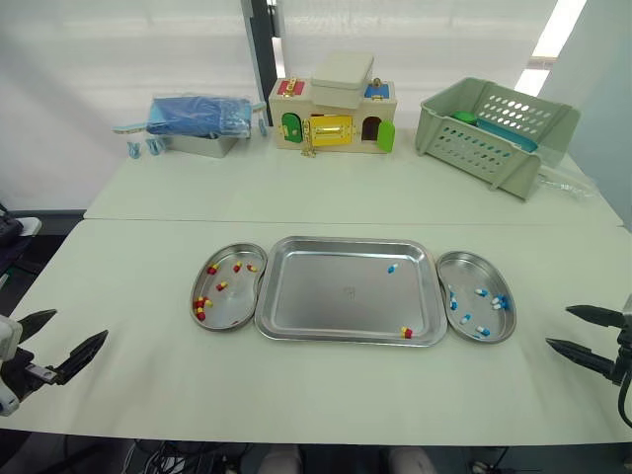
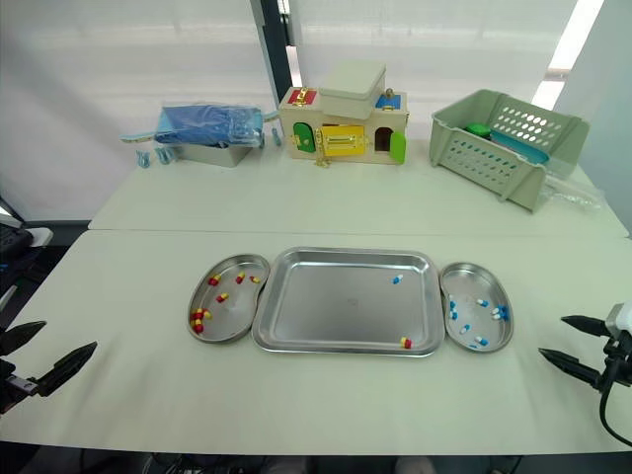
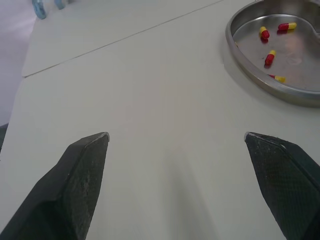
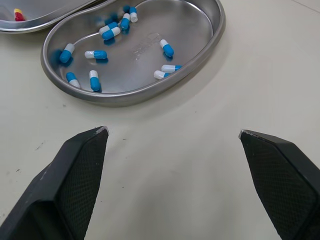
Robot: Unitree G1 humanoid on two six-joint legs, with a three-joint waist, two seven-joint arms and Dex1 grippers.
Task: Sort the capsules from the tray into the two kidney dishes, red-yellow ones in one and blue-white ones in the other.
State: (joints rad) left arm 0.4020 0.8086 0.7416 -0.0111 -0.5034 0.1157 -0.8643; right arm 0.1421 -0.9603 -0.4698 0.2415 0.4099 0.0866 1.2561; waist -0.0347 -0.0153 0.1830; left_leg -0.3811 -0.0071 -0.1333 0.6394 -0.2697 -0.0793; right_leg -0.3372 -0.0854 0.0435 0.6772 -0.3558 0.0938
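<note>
A pale desk (image 1: 326, 202) seen from above and in front. At the centre of the frame lies a rectangular steel tray (image 1: 326, 301) with rounded corners. Two capsules are left in it: a blue-white capsule (image 1: 392, 268) near its upper right corner and a red-yellow capsule (image 1: 406, 333) against its lower rim, toward the right.

Touching the tray's left side is a steel left kidney dish (image 1: 240, 296). It holds several red-yellow capsules (image 1: 201, 307), some clustered at its lower left edge and others scattered across its upper half. Touching the tray's right side is the right kidney dish (image 1: 470, 273), holding several blue-white capsules (image 4: 95, 80) spread over its floor.

The left pincer (image 1: 79, 326) is at the lower left of the frame, well apart from the left kidney dish. Its two black fingers are spread wide apart and hold nothing; they point toward the centre of the desk. The right pincer (image 1: 558, 327) is at the lower right edge of the frame, near the right kidney dish but not touching it. Its fingers are likewise spread apart and empty.

Along the far edge of the desk, at the top of the frame, stand three things: a blue bundle in clear wrap (image 1: 197, 115) on a shallow metal box at the upper left, a wooden toy house (image 1: 334, 118) with coloured doors and latches in the middle, and a tilted pale green plastic basket (image 1: 494, 128) at the upper right.
</note>
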